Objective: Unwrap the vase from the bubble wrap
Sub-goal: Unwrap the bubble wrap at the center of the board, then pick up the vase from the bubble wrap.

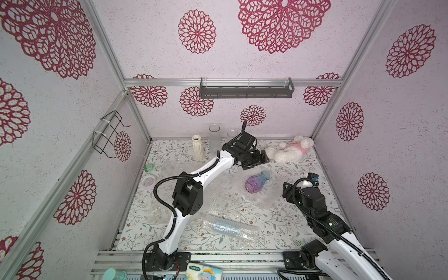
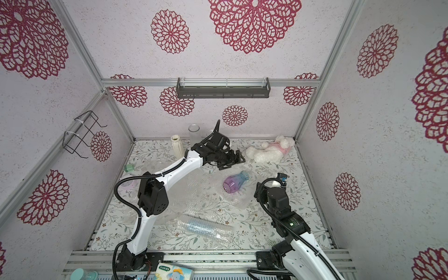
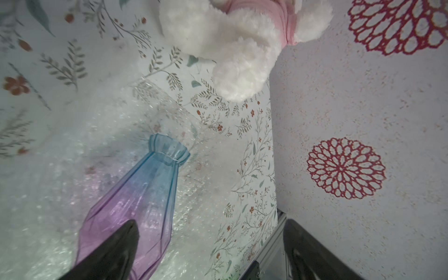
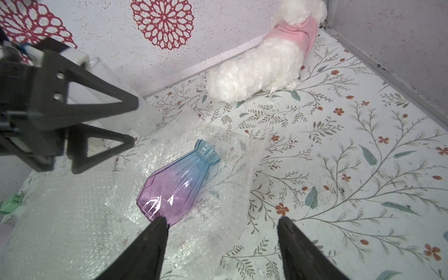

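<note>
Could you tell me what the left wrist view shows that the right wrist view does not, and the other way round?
Only the left wrist view: a red flower print on the side wall. Only the right wrist view: the right pincer, open, a small green item, and a clear glass jar behind the left pincer. Both: the purple-blue vase lying uncovered on the spread bubble wrap, the white plush toy, and the open left pincer.

Blue-to-purple glass vase (image 3: pixel 143 194) lay on spread bubble wrap (image 3: pixel 43 198), mouth toward a white plush toy (image 3: pixel 230 48). Floral surface (image 3: pixel 252 155) met patterned wall (image 3: pixel 351 109). Left pincer (image 3: pixel 210 222) jaws wide apart, one finger overlapping the vase's purple end.
</note>
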